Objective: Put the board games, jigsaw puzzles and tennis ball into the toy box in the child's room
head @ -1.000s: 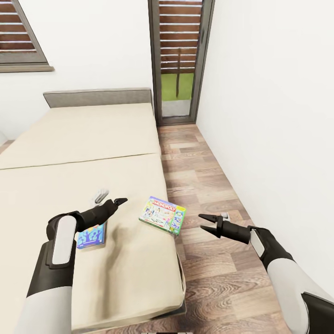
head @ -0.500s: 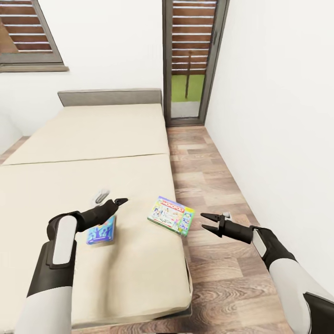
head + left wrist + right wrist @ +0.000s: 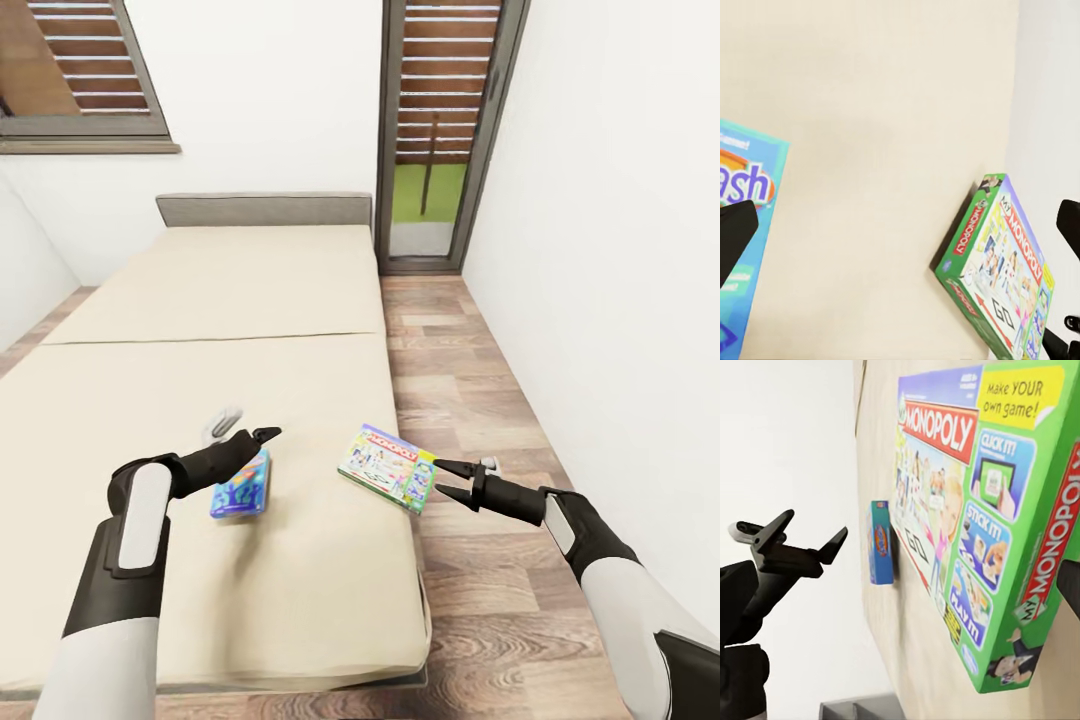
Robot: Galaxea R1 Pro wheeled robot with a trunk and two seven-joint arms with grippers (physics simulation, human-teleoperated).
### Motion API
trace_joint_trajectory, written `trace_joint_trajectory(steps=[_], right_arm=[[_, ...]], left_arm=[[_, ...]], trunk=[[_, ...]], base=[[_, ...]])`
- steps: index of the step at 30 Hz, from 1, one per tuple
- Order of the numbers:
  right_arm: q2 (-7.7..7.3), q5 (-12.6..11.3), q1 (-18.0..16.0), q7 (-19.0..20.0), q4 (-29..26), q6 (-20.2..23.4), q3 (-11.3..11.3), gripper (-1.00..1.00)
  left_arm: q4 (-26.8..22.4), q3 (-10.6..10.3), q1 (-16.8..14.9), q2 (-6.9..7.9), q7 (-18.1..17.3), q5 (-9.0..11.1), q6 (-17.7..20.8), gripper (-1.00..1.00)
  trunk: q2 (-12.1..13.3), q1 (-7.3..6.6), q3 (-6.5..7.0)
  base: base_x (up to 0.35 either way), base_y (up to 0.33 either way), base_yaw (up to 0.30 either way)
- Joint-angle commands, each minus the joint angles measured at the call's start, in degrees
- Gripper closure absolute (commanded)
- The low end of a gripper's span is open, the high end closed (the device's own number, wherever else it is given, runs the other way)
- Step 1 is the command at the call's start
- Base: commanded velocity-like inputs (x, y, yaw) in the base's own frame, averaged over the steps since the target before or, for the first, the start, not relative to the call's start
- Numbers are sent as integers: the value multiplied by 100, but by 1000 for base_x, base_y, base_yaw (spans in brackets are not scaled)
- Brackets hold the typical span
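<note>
Two board games lie on the bed (image 3: 200, 330). The blue cartoon-printed one (image 3: 240, 487) (image 3: 742, 217) (image 3: 880, 542) sits just under my left gripper (image 3: 243, 428) (image 3: 791, 544), which hovers open above it. The green Monopoly one (image 3: 388, 467) (image 3: 1001, 285) (image 3: 975, 510) lies flat by the mattress's right edge. My right gripper (image 3: 440, 478) is open, level with that box, its fingertips (image 3: 441, 464) just short of the box's right side. The table, toy box, jigsaw puzzles and tennis ball are out of view.
A wood-plank floor strip (image 3: 470, 400) runs between the bed and the white right wall (image 3: 620, 250). A dark-framed slatted door (image 3: 440, 130) stands at the far end, and a slatted window (image 3: 90, 80) at the back left. The grey headboard (image 3: 265, 208) is against the far wall.
The whole view has shifted, so the bed and both boxes sit further right in the picture. The Monopoly box is now close to my right fingertips, and the blue box under my left gripper.
</note>
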Motion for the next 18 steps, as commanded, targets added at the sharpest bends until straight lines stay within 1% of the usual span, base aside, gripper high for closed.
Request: trace_joint_trajectory(steps=[1, 18], right_arm=[[0, -12, -3, 7, 2, 33, -6, -100], [-12, -13, 5, 8, 27, 18, -6, -100]], left_arm=[[-5, 10, -5, -6, 59, 61, 29, -100], [-4, -26, -2, -10, 59, 61, 28, -100]], trunk=[[-2, -1, -3], [-2, -1, 0]], base=[[0, 0, 52], [0, 0, 17]])
